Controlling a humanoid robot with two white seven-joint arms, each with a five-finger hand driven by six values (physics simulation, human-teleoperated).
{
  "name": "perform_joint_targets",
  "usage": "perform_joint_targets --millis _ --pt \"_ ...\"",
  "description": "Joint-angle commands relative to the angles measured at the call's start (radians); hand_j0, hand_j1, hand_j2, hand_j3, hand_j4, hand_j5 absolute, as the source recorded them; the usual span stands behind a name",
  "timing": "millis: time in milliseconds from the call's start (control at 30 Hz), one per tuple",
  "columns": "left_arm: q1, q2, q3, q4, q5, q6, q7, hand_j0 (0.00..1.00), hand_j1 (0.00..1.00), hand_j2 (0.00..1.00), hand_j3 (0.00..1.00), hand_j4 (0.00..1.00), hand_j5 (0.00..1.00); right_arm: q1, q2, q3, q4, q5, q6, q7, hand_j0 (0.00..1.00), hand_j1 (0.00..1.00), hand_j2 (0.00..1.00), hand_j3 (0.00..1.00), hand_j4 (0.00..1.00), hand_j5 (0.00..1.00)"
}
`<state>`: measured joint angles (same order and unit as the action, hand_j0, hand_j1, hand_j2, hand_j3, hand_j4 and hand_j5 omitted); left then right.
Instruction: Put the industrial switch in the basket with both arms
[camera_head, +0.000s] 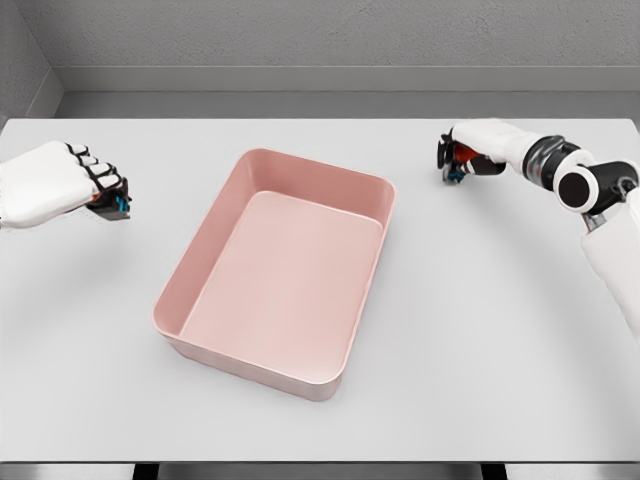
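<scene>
Little of the industrial switch shows: each white five-finger hand hides most of what it holds, so only dark fragments with blue and red-orange accents peek out, and whether these are two separate pieces or parts of one kind of object cannot be told. At the left edge, the left hand is curled into a fist around a small dark block with a blue spot, its knuckles facing the camera and its forearm cut off by the frame. At the upper right, the right hand is bent downward with its fingers closed over a small dark piece with red-orange and blue parts, low over the pale grey tabletop; contact with the surface is unclear. Its arm runs back through a black-and-white wrist joint to the right edge. Between the hands, well apart from both, sits the pink rectangular plastic basket, slightly turned, its interior bare.
</scene>
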<state>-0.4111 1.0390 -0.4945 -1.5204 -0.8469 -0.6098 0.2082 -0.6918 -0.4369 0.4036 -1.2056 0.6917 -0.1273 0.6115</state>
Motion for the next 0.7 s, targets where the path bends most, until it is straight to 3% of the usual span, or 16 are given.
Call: perform_joint_targets --millis 0,133,333,667 --pt "0.000 -0.042 0.001 -0.001 0.029 -0.001 0.002 0.20 0.20 0.20 0.20 0.20 0.20 0.000 -0.003 -0.003 -0.031 -0.003 0.003 -0.001 0.38 0.38 0.38 0.38 0.38 0.38" --pt "-0.046 -0.099 -0.001 -0.006 0.042 -0.001 0.000 0.20 0.20 0.20 0.20 0.20 0.20 0.000 -0.005 -0.005 -0.054 -0.003 0.006 -0.001 0.38 0.38 0.38 0.38 0.38 0.38" --pt "-0.077 -0.168 -0.004 -0.026 0.049 -0.001 -0.001 0.21 0.21 0.21 0.21 0.21 0.21 0.014 -0.071 -0.014 -0.183 -0.012 0.009 -0.001 0.39 0.39 0.39 0.39 0.39 0.39" --pt "-0.071 -0.243 -0.029 -0.136 0.048 -0.001 -0.007 0.21 0.21 0.21 0.21 0.21 0.21 0.087 -0.135 -0.095 -0.374 -0.017 0.011 -0.001 0.40 0.40 0.40 0.40 0.40 0.40"
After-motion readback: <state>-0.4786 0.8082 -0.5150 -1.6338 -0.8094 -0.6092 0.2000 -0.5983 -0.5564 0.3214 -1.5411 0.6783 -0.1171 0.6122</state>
